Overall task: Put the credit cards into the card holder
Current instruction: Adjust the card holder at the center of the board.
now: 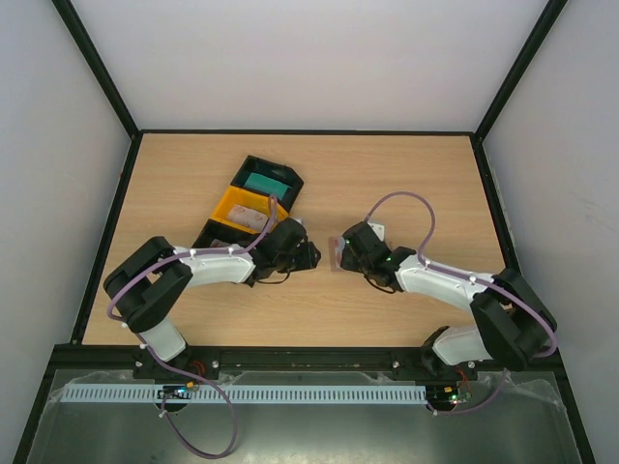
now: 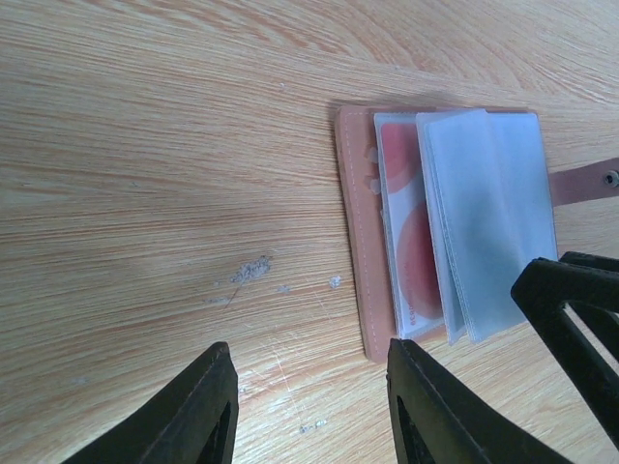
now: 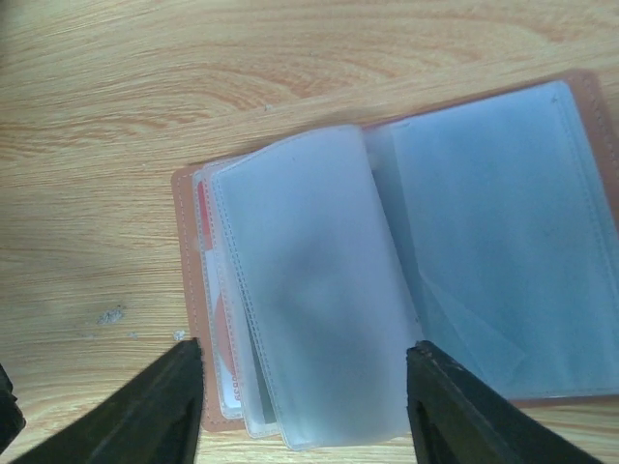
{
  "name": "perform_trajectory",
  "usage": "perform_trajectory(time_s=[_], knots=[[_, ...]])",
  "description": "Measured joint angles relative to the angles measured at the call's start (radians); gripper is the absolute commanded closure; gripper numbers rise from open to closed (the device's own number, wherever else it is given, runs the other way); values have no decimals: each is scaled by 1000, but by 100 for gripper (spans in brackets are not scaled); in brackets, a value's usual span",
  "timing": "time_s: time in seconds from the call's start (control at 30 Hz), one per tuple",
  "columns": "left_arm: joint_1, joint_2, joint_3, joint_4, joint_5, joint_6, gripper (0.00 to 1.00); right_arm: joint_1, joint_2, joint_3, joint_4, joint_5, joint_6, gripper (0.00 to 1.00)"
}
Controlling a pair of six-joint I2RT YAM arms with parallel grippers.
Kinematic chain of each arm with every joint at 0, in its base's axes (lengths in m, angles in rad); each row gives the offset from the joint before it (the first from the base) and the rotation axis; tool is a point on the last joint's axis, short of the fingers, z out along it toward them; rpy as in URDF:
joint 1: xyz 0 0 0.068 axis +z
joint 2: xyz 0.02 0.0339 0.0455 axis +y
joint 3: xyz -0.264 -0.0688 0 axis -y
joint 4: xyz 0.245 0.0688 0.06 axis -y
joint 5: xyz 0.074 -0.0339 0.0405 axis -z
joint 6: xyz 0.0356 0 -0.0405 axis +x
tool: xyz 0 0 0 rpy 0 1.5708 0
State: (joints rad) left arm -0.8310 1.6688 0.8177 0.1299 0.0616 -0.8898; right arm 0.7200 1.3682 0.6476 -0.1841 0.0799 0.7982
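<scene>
The left fingers (image 2: pixel 211 411) stand apart and released, with only bare light-wood tabletop (image 2: pixel 145 145) between them. The right fingers (image 3: pixel 160 411) are likewise spread wide and clamp nothing, straddling a loose clear plastic sleeve (image 3: pixel 309 290) that arches up between their tips. The small brown leather-like card holder (image 2: pixel 353 242) lies opened on the tabletop, just ahead and to the right of the left fingers and directly beneath the right ones, so the two pairs face each other across it. A red-and-white plastic credit card (image 2: pixel 406 242) sits in the sleeve nearest the holder's stitched edge; any print on it is too blurred to read. The holder's brown closing strap with its metal snap (image 2: pixel 585 182) pokes out on the side away from the left fingers. From above, the left arm (image 1: pixel 208 266) is folded sharply at the elbow, its white forearm reaching rightward; the right arm (image 1: pixel 435 280) mirrors it, forearm stretched leftward. Beyond the left fingers, well apart from the holder, sit a black open tray (image 1: pixel 290 176) holding a teal card (image 1: pixel 263 182) and a yellow open tray (image 1: pixel 229 205) holding a pale card (image 1: pixel 253 215).
</scene>
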Motion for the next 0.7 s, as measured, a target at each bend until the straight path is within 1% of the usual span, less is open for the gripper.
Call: perform_trajectory(time_s=[0.2,0.37,0.57,0.7], knots=[[0,0,0,16,19,3,54,0,-48,-2,-5,17,-3,41],[0,0,0,45,54,8,54,0,-29,-3,-6,39,-31,40],[0,9,0,118,124,7,64,0,68,-1,-18,51,-89,40],[0,47,0,169,161,-2,67,0,117,12,-29,54,-120,43]])
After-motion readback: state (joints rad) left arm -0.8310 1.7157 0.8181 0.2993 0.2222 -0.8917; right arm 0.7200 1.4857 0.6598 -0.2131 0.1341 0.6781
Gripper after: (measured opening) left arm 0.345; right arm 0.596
